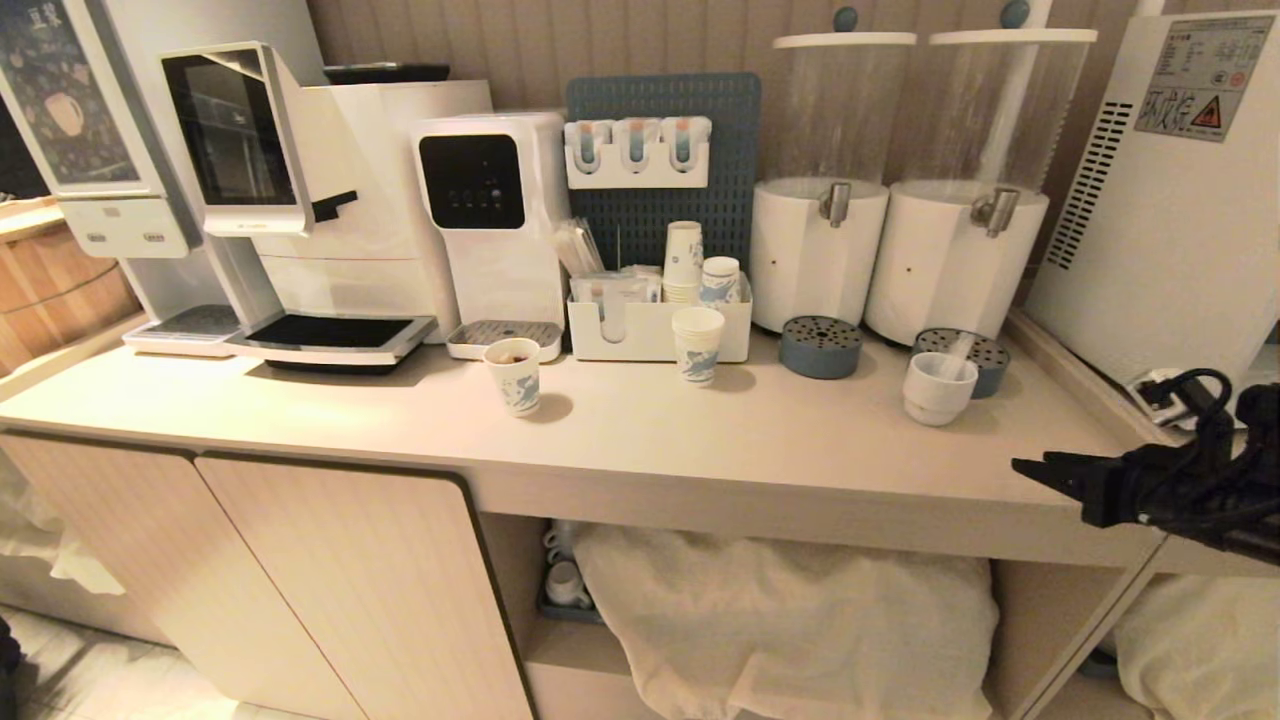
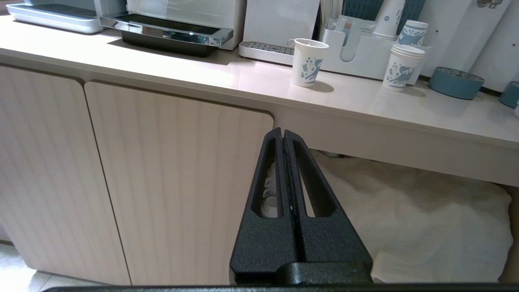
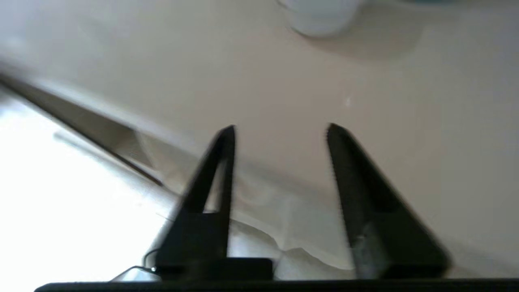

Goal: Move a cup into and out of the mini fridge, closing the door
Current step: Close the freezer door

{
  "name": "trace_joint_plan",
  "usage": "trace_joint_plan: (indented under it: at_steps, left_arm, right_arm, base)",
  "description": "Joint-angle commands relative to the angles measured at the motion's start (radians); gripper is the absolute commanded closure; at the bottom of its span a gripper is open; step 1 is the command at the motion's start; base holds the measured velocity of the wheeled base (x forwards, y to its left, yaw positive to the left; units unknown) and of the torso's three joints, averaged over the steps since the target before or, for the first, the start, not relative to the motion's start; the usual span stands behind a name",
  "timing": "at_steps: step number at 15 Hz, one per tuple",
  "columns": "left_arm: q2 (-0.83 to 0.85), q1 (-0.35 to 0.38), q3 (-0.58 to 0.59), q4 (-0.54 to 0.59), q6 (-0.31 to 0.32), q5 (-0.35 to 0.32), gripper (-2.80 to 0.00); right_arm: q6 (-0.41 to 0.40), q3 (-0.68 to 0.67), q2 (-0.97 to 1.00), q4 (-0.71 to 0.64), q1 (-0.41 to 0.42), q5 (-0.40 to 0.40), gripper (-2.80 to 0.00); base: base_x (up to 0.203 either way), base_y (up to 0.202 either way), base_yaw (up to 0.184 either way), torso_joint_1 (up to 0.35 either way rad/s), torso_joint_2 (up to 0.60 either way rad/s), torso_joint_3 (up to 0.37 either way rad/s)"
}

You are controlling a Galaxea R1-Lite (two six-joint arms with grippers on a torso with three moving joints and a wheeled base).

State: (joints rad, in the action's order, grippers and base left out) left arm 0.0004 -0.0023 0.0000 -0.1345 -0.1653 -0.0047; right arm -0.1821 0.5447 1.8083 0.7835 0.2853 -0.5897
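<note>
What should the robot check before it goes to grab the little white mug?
1. Small squat white ceramic mug upright on the beige counter: ok.
2. Right end effector open, empty: ok.
3. Right end effector at the mug: not ok, it's off the counter's front edge.
4. Left end effector shut, parked by the cabinet: ok.
5. White boxy mini fridge door open: cannot tell, front hidden.

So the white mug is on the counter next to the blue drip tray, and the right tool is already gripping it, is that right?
Not quite. The mug does sit on the counter beside the blue drip tray, but the right tool is not gripping it. The head view shows that tool off the counter's front right corner, well apart from the mug; the right wrist view shows its fingers apart with nothing between them.
</note>
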Motion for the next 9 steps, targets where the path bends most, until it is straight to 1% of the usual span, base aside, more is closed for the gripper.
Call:
trace_joint_plan:
  at_steps: [1,4,6,9]
  left_arm:
    - [-0.005,-0.001,0.04,-0.002,0.0,0.0,0.0]
    - [-0.005,-0.001,0.04,-0.002,0.007,-0.003,0.0]
    - [-0.005,-0.001,0.04,-0.002,0.007,-0.003,0.0]
    - [-0.005,-0.001,0.04,-0.002,0.007,-0.001,0.0]
  right_arm:
    - [0.001,-0.078,-0.231,-0.021,0.034,-0.063,0.0]
    - [0.002,-0.126,-0.472,-0.178,0.075,-0.15,0.0]
    - [0.001,-0.146,-0.607,-0.299,0.088,-0.184,0.0]
    - [0.002,-0.197,-0.782,-0.396,0.094,-0.212,0.0]
  base:
    - [0.0,0.0,0.0,0.0,0.0,0.0]
    - [0.0,0.0,0.0,0.0,0.0,0.0]
    - [0.0,0.0,0.0,0.0,0.0,0.0]
    - [0.0,0.0,0.0,0.0,0.0,0.0]
